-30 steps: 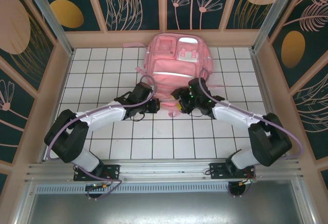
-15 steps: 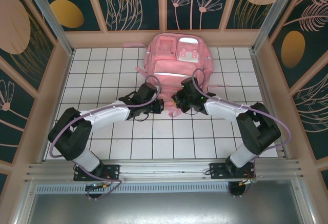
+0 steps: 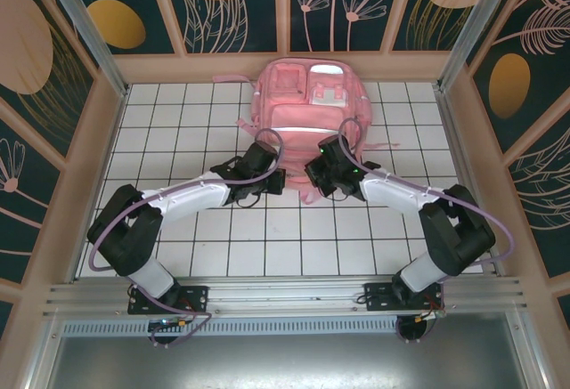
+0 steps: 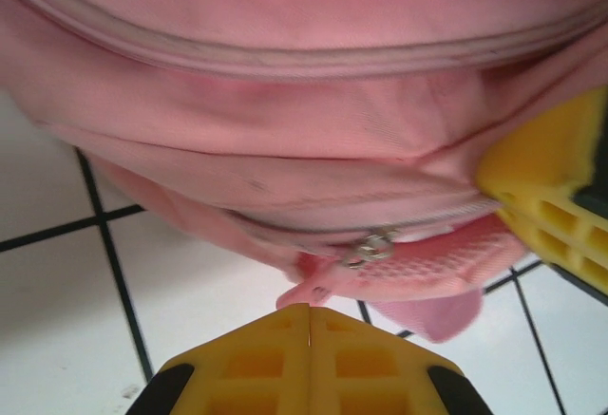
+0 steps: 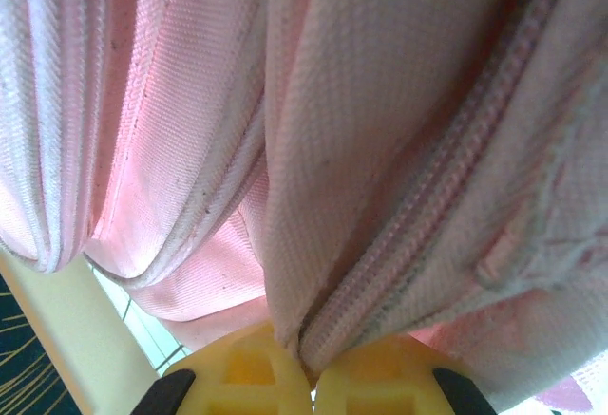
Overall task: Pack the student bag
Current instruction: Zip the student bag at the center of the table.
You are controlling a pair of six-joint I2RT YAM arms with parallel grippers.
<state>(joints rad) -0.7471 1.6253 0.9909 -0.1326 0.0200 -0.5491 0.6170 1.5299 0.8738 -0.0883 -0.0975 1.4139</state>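
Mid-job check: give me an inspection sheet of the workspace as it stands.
Surface: white tiled table with dark grid lines.
Job's things: student bag lies at the far middle; zip pull at its near edge.
Clutter: nothing seen.
Grippers: left gripper shut, tips at a pink tab below the zip pull; right gripper shut on the bag's fabric along a zip seam.
Cables: purple cables run along both arms.
Surroundings: wood-framed floral panels; metal rail at the near edge.

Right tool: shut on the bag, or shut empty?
Shut on the student bag. In the wrist view the right tool has a fold of pink fabric with a zipper seam pinched between its yellow fingers.
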